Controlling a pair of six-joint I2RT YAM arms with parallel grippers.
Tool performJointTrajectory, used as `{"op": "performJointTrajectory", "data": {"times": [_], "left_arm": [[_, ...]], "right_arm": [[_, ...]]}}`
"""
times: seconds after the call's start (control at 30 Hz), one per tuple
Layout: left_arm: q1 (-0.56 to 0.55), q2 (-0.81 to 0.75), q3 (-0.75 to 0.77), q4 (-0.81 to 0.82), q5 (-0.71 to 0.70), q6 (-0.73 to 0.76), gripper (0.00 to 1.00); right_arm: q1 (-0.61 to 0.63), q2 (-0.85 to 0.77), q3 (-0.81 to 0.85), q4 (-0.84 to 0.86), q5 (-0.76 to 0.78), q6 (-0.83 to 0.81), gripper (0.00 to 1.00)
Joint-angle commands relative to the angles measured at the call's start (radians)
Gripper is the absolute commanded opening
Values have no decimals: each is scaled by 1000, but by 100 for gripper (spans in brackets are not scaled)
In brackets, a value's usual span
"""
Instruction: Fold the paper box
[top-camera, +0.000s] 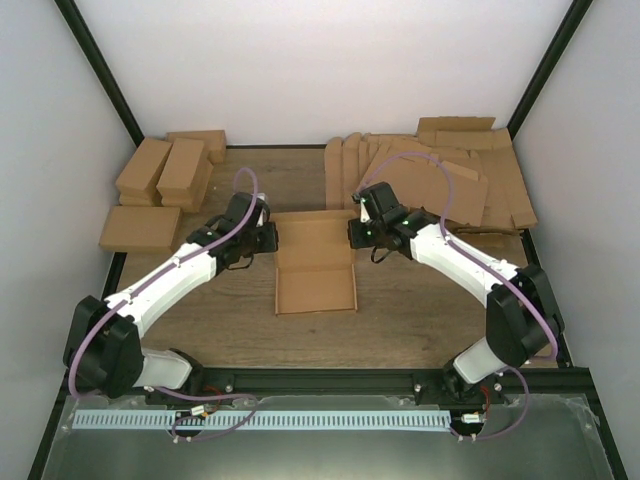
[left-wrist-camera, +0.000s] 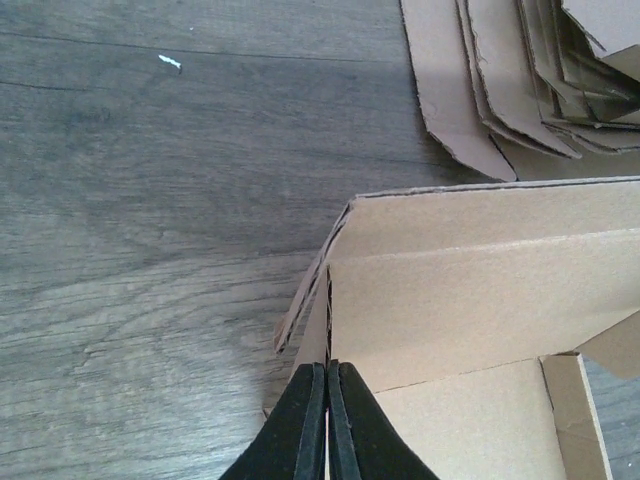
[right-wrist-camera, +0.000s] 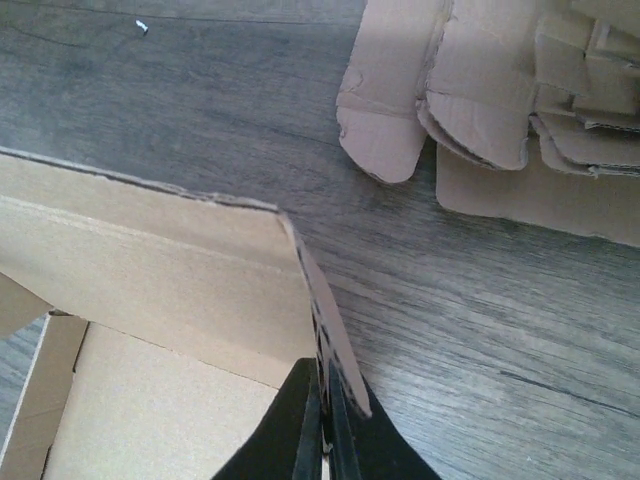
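Observation:
The paper box (top-camera: 315, 265) lies open in the middle of the table, its back wall raised and its front panel flat. My left gripper (top-camera: 268, 238) is at the box's back left corner and my right gripper (top-camera: 355, 235) at its back right corner. In the left wrist view, my left gripper (left-wrist-camera: 328, 368) is shut on the thin upright left side wall of the paper box (left-wrist-camera: 480, 280). Seen from the right wrist, the right gripper (right-wrist-camera: 325, 388) is shut on the right side wall of the box (right-wrist-camera: 150, 260), the cardboard edge pinched between the black pads.
Narrow brown boxes (top-camera: 165, 170) are piled at the back left, with a flat one (top-camera: 140, 228) in front of them. A spread bundle of flat cardboard sheets (top-camera: 440, 175) fills the back right, close behind the right gripper. Black frame posts stand at the back corners.

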Motion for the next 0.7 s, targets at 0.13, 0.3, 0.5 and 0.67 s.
{"op": "performJointTrajectory", "data": {"times": [0.13, 0.3, 0.5, 0.67], "left_arm": [[-7, -56, -43, 257, 31, 26, 4], [-7, -117, -96, 446, -13, 47, 4], [-16, -140, -320, 666, 23, -29, 4], [-21, -119, -444, 761, 31, -72, 4]], "right_arm": [[27, -59, -27, 239, 160, 49, 1], [36, -90, -61, 423, 255, 76, 1], [125, -100, -257, 674, 374, 76, 1], [165, -80, -364, 799, 392, 89, 1]]}}
